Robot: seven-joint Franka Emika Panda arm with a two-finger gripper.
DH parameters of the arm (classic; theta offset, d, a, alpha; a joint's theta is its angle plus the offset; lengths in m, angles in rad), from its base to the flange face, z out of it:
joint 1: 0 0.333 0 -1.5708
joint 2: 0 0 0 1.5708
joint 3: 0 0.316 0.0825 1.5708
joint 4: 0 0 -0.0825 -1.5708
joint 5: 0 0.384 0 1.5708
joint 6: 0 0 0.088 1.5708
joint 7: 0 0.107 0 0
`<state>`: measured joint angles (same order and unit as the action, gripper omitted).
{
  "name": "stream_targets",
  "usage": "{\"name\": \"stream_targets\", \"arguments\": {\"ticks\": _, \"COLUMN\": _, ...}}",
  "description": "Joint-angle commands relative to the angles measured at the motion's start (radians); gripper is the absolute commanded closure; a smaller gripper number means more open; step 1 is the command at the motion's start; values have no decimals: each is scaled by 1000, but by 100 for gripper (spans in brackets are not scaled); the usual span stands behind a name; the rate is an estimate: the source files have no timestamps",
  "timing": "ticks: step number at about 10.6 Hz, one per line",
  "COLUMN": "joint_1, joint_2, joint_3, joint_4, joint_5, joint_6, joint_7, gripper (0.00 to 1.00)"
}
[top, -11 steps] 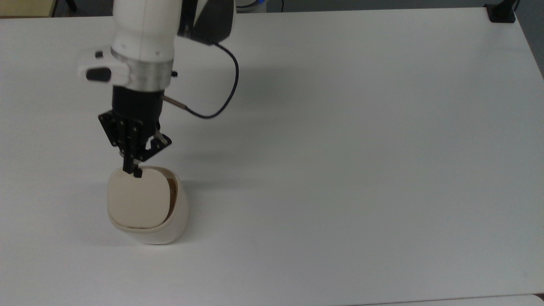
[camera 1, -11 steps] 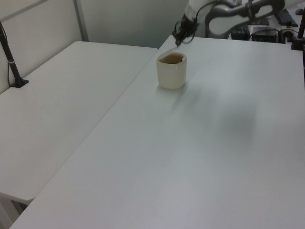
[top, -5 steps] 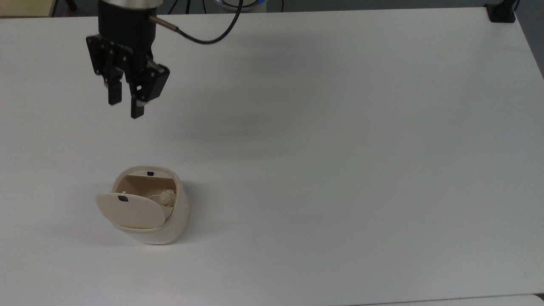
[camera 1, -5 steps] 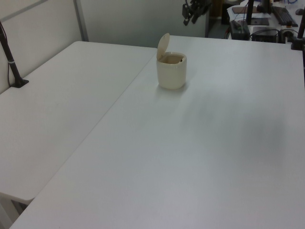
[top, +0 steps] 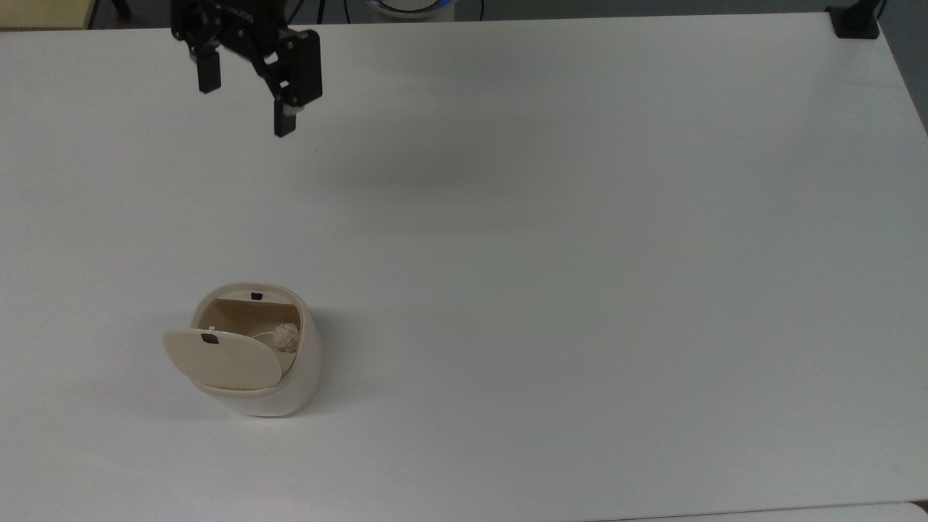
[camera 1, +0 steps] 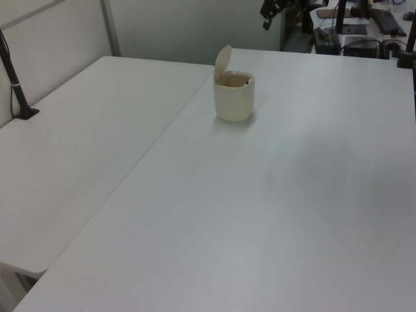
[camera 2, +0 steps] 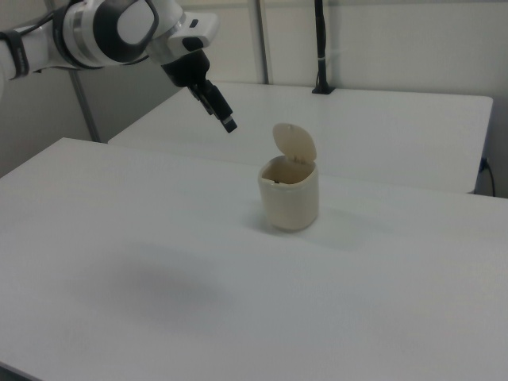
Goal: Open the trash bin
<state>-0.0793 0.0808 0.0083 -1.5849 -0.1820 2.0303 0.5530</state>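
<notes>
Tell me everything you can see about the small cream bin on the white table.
The small cream-beige plastic trash bin has rounded-square walls and stands upright on the white table. Its flat hinged lid is flipped up, nearly vertical, with a small dark catch on its inner face and a matching black button on the opposite rim. Inside lies a crumpled pale paper ball. Nothing but the table touches the bin.

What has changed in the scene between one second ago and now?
The pincer left the trash bin's rim, rose and drew back toward the top view's upper edge, its fingers now apart and holding nothing. The lid was only partly raised one second ago; now it stands swung up, and a crumpled ball shows inside. The trash bin itself kept its place on the white table.
</notes>
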Motion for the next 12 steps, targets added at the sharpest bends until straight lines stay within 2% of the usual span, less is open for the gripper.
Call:
{"name": "stream_targets", "arguments": {"ticks": 1, "joint_1": 9, "joint_2": -100, "joint_3": -1, "joint_4": -90, "joint_5": 53, "joint_6": -103, "joint_7": -117, "gripper": 0}}
{"name": "stream_targets", "arguments": {"ticks": 3, "joint_1": 13, "joint_2": -125, "joint_3": -1, "joint_4": -92, "joint_5": 101, "joint_6": -197, "joint_7": -244, "gripper": 0}}
{"name": "stream_targets", "arguments": {"ticks": 7, "joint_1": 13, "joint_2": -131, "joint_3": 8, "joint_4": -92, "joint_5": 131, "joint_6": -237, "joint_7": -545, "gripper": 0}}
{"name": "stream_targets", "arguments": {"ticks": 12, "joint_1": 24, "joint_2": -124, "joint_3": 24, "joint_4": -92, "joint_5": 133, "joint_6": -277, "joint_7": -570, "gripper": 0}}
